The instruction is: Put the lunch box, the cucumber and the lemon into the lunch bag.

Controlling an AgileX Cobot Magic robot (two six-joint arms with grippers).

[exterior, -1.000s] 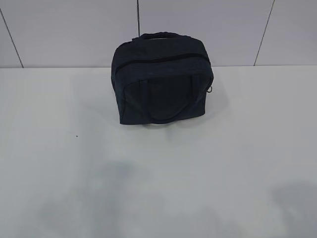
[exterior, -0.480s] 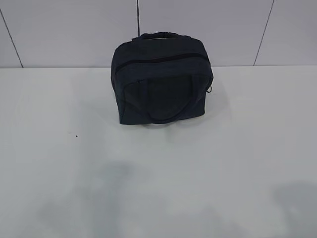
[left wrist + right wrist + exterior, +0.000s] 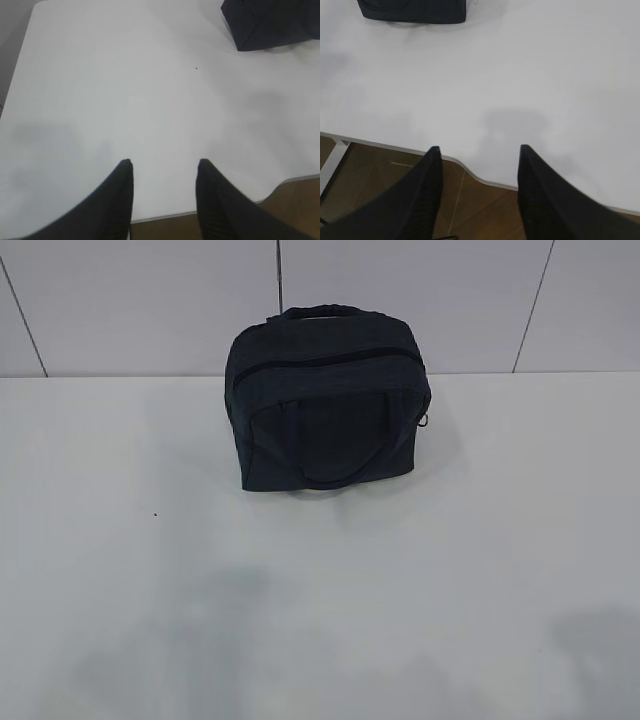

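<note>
Lunch bag (image 3: pixel 328 405) zipped, whole only in exterior; wrist views: left gripper (image 3: pixel 164 164), right gripper (image 3: pixel 480 148) parted, empty.

lunch bag (image 3: pixel 328 400): matt dark cloth | table (image 3: pixel 320 590): smooth, faintly glossy white | floor (image 3: pixel 470 200): seemingly wood

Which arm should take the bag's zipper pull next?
Probably right. The lunch bag is zipped shut, and its ring pull hangs at the bag's right end. Both the left gripper and right gripper hover open and empty, well short of the bag.
</note>
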